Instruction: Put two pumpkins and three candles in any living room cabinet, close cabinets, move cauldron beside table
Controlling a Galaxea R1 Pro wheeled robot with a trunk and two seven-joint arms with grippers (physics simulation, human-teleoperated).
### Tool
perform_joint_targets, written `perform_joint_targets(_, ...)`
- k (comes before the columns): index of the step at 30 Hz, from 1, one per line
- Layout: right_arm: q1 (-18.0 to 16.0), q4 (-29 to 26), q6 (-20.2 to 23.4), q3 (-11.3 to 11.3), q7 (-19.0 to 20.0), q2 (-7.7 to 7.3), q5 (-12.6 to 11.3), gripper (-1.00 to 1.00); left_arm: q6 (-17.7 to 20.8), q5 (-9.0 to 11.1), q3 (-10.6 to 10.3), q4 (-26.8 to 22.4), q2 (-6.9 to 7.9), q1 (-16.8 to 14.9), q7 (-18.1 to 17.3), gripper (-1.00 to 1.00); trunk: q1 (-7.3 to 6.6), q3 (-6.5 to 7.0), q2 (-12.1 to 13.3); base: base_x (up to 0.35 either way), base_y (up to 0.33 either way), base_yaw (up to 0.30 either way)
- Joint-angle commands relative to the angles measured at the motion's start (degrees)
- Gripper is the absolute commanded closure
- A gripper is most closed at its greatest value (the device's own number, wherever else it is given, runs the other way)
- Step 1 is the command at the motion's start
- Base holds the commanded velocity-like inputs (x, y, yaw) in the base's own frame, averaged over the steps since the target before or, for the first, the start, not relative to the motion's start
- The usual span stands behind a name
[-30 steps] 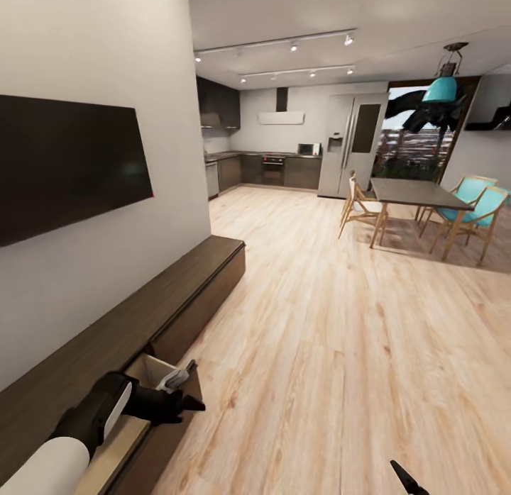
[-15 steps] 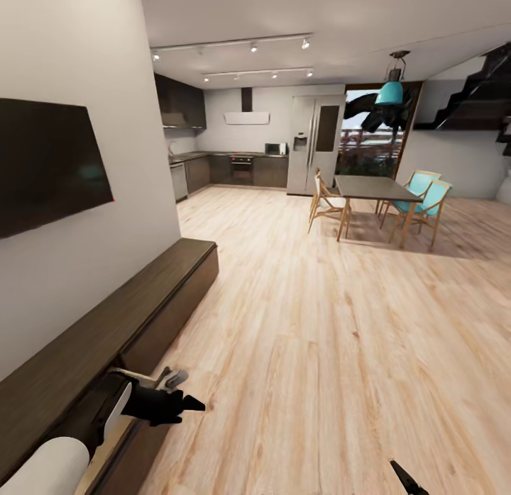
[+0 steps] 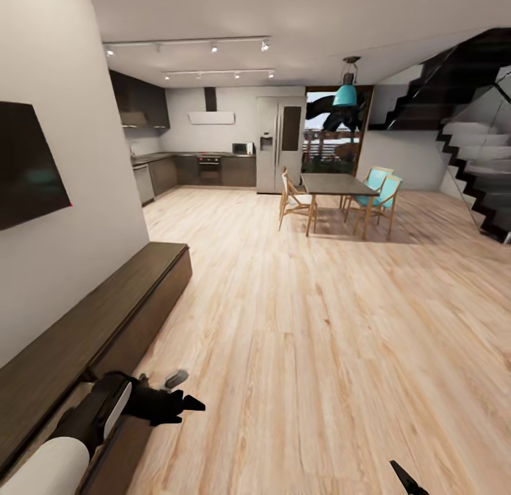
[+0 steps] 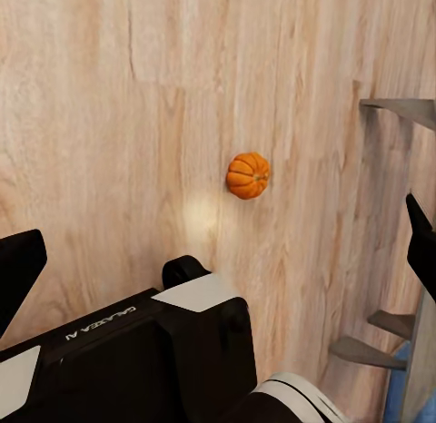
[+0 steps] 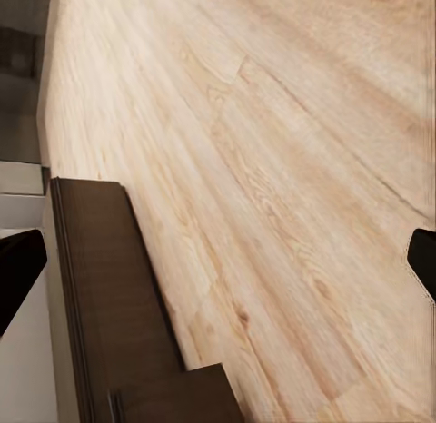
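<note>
Jaws: the left gripper (image 4: 218, 250) is spread wide with nothing between its fingers, whose black tips show at opposite edges of the left wrist view. The right gripper (image 5: 218, 260) is likewise wide apart and holding nothing. A pumpkin (image 4: 248, 175) lies alone on the floor (image 4: 118, 123), apart from both left fingers. In the head view the left gripper (image 3: 186, 403) hangs just beside the front of the cabinet (image 3: 106, 318), a long low unit along the wall (image 3: 78, 197) under a TV (image 3: 28, 165). Beyond lie a dining table (image 3: 337, 185) with chairs (image 3: 380, 197), a kitchen (image 3: 206, 165), a fridge (image 3: 280, 144) and stairs (image 3: 468, 140).
</note>
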Motion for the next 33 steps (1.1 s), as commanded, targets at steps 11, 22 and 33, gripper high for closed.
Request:
perform_joint_targets(11,-0.1,0.1,0.6,-0.1,0.2,0.00,-0.5,-1.00,0.4,-0.2,0.1,-0.1,-0.01,0.0,-0.3,-1.00,0.00,-0.06,0.0,-0.002,0.002,-0.289)
perform_joint_targets(22,-0.1,0.1,0.6,-0.1,0.2,-0.03,-0.5,-1.00,0.4,-0.2,0.2,-0.1,-0.01,0.0,-0.3,-1.00,0.00,-0.06,0.0,0.000,0.000,-0.289)
perform_joint_targets(33,-0.1,0.1,0.6,-0.1,0.2,-0.08,-0.5,-1.00,0.4,-0.2,0.2,-0.1,-0.01,0.0,-0.3,-1.00,0.00,-0.06,0.0,0.000,0.000,-0.289)
